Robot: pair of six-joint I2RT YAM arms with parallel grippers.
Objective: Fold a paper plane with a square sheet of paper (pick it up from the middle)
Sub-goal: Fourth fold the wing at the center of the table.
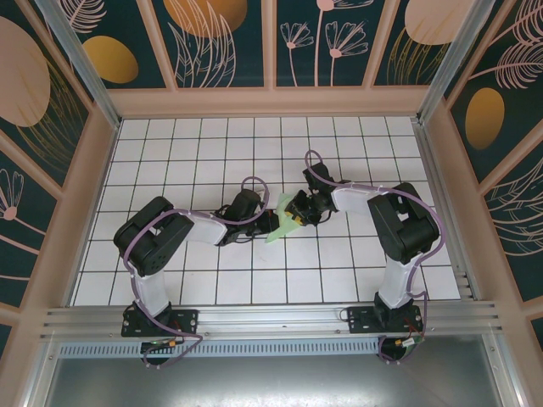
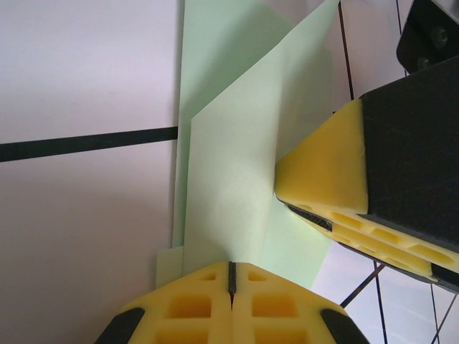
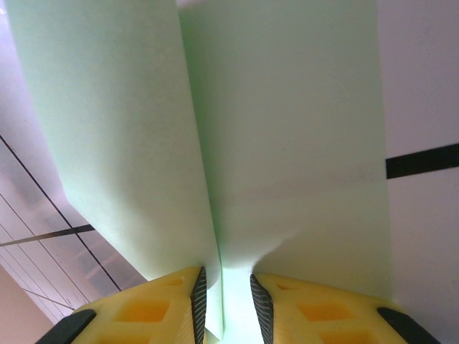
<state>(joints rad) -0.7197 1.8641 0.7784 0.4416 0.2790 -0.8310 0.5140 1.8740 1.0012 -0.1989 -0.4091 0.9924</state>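
From above, the two arms reach in from either side and meet near the middle of the white grid-tiled table (image 1: 254, 153). Between them is the sheet of paper (image 1: 278, 229), thin, pale mint green and folded into a narrow angled shape that lifts off the tiles. The left gripper (image 1: 261, 227) is at its left side and the right gripper (image 1: 294, 219) at its upper right, yellow fingertips against the green. Dark panels painted with leaves and orange ovals (image 1: 229, 42) wall in the table.

From the left wrist, the left gripper (image 2: 231, 276) has its two yellow, waffle-moulded fingers pressed flat together, only a dark seam between them. A crease of the sheet of paper (image 2: 229, 179) runs straight down into that seam, so the paper is pinched there. The sheet is smooth and matte, in overlapping layers with sharp straight edges, over the glossy white table (image 2: 86, 72) and a black grid line (image 2: 86, 143). At the right, the right gripper (image 2: 301, 208), blunt yellow foam on a black body, is clamped on the sheet's edge, which slips into the thin slit between its fingers.

From the right wrist, the right gripper (image 3: 224, 301) has its ribbed dark pads drawn in close on both sides of the fold. The sheet of paper (image 3: 287, 129) rises from between them as two broad plain flaps split by one long crease. The table (image 3: 423, 86) lies behind.
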